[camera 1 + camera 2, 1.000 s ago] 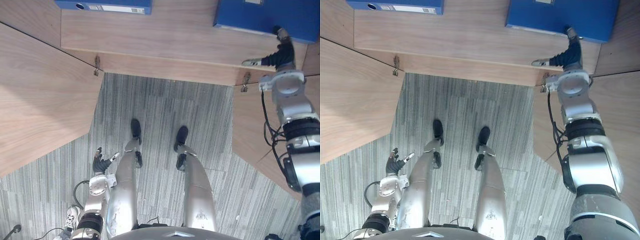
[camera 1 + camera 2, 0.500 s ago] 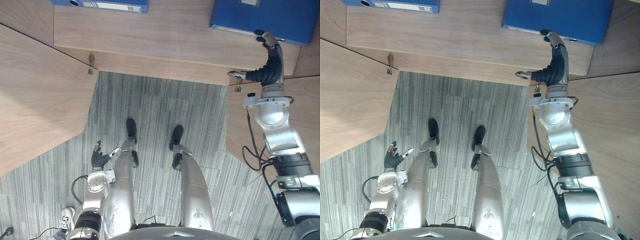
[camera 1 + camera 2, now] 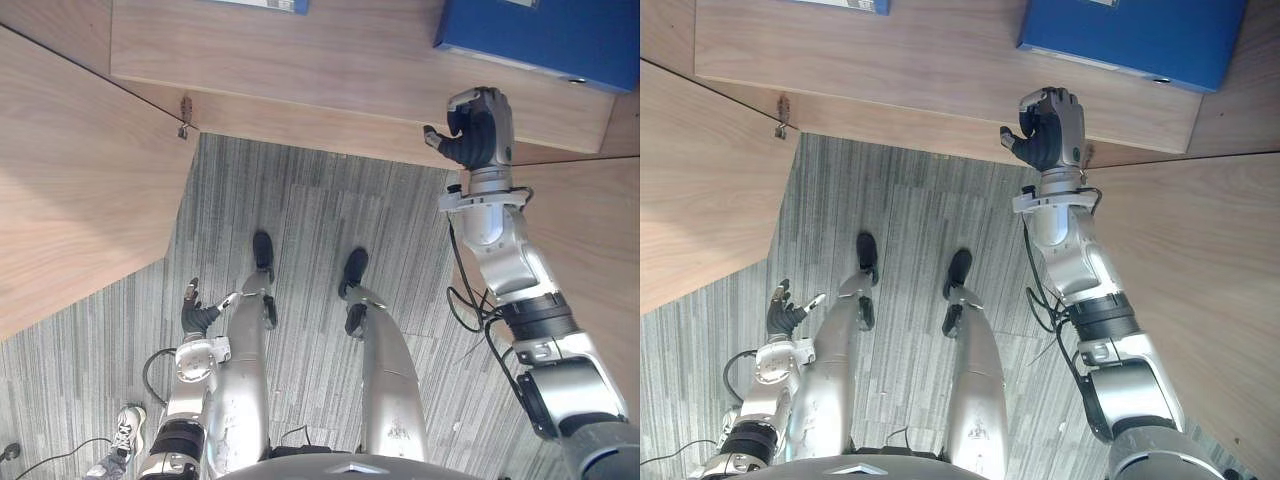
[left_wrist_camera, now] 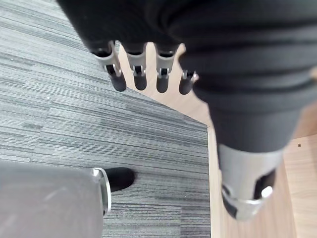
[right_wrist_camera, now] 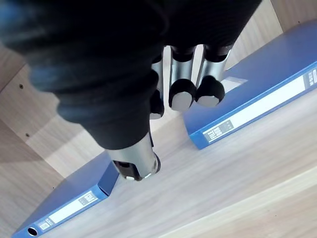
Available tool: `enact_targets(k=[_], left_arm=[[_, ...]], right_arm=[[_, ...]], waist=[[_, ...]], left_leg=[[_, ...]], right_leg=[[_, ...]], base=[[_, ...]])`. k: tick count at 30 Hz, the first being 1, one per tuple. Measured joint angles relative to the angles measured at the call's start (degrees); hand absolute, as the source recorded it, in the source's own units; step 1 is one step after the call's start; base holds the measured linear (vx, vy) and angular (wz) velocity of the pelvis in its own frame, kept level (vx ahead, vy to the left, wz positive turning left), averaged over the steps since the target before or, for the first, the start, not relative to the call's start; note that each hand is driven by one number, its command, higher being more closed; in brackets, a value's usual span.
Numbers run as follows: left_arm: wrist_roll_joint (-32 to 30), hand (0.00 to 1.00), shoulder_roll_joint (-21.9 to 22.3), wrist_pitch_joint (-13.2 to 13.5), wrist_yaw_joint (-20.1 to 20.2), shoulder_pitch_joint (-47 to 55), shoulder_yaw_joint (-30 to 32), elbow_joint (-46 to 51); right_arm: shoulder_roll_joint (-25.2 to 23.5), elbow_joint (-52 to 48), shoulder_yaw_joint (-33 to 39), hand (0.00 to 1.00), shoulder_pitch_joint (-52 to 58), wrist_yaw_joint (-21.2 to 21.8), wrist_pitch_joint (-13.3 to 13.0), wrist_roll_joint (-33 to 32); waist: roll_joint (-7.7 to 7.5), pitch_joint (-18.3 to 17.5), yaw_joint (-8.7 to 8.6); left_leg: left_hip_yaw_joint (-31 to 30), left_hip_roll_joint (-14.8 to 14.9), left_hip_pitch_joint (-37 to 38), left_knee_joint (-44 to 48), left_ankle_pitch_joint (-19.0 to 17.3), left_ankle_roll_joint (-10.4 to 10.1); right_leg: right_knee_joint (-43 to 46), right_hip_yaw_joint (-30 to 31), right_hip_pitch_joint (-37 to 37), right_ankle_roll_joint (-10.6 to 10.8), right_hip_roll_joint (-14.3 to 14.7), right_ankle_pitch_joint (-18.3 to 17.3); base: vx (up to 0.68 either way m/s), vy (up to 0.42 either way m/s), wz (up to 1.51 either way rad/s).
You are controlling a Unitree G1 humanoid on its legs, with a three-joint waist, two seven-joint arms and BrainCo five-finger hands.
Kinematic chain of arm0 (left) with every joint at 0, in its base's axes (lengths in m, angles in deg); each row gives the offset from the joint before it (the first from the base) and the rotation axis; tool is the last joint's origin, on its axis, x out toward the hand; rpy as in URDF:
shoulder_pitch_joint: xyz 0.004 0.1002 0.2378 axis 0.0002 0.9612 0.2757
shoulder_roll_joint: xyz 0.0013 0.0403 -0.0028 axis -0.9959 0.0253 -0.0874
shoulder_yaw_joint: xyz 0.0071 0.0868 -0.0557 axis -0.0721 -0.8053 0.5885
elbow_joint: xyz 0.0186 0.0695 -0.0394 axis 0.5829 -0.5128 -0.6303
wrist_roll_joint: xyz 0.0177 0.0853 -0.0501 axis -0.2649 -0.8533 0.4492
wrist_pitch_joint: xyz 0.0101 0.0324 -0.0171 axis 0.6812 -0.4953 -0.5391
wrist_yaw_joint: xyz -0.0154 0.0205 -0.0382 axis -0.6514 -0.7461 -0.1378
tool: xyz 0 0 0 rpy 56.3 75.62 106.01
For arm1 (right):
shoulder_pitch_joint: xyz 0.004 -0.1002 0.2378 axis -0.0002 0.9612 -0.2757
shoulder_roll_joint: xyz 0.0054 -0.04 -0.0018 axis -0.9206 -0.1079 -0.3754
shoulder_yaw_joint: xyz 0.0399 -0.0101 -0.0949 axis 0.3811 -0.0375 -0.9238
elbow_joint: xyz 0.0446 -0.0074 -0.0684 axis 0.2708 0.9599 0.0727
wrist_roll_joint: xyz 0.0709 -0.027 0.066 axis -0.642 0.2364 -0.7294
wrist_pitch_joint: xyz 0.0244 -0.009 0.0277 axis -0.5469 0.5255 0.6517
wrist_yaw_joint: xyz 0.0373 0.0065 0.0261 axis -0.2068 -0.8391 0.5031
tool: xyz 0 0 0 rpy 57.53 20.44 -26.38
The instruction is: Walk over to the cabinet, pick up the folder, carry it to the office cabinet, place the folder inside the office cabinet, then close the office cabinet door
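Note:
A blue folder (image 3: 540, 40) lies flat on the wooden cabinet shelf (image 3: 300, 70), at its right end. My right hand (image 3: 478, 125) hovers at the shelf's front edge, just short of that folder, with fingers (image 5: 183, 94) curled into an empty fist. The right wrist view shows the same folder (image 5: 257, 99) past the curled fingers, apart from them. My left hand (image 3: 195, 315) hangs low at my left side, fingers (image 4: 138, 74) straight and relaxed, holding nothing.
A second blue folder (image 5: 64, 208) lies further left on the same shelf. The cabinet's two wooden doors stand swung out, one at the left (image 3: 70, 200) and one at the right (image 3: 600, 250). Grey striped carpet (image 3: 320, 220) lies between them. A person's shoe (image 3: 125, 430) shows at lower left.
My right hand has drawn back from the folder's edge to the shelf front and curled from open into a fist. The view has shifted a little. The left hand stays put.

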Motion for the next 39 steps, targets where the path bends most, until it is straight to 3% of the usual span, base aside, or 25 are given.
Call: enact_targets(k=[12, 25, 34, 39], left_arm=[[0.13, 0.00, 0.10, 0.22, -0.95, -1.04, 1.83, 1.17], [1.93, 0.00, -0.66, 1.27, -1.19, -1.93, 3.96, 5.09], [3.24, 0.00, -0.98, 1.27, -1.60, -1.93, 3.57, 5.99], [4.24, 0.00, -0.98, 1.30, -1.59, -1.74, 3.32, 6.64]], right_arm=[[1.24, 6.89, -1.76, 1.00, -9.80, -0.04, 0.98, -2.95], [9.16, 17.26, 0.03, 1.00, -19.31, -0.09, 0.84, -12.47], [10.39, 27.90, 1.55, 1.00, -27.87, 0.25, 0.78, -18.81], [12.33, 33.30, 1.71, 1.00, -32.25, 0.38, 0.82, -22.40]], waist=[[0.05, 0.23, 0.30], [0.33, 2.18, 0.89], [0.36, 2.18, 0.96], [0.37, 2.17, 0.33]], left_leg=[[-0.98, -0.10, -8.28, 6.08, -2.11, -0.06], [0.15, 0.11, -15.69, 8.83, -2.04, 0.10], [0.37, 0.15, -16.71, 8.37, -1.86, 0.24], [1.77, -0.16, -16.62, 6.19, 0.15, 0.75]], right_leg=[[6.36, -0.52, -7.36, -0.28, -1.50, -2.25], [10.81, -1.13, -14.88, -0.35, -3.40, -3.63], [11.03, -1.44, -15.89, -0.41, -3.67, -3.77], [10.89, -1.62, -16.76, -0.35, -4.50, -3.70]], base=[[0.01, -0.002, 0.05], [0.00, -0.005, 0.06], [0.00, -0.004, 0.01], [-0.01, -0.021, 0.11]])
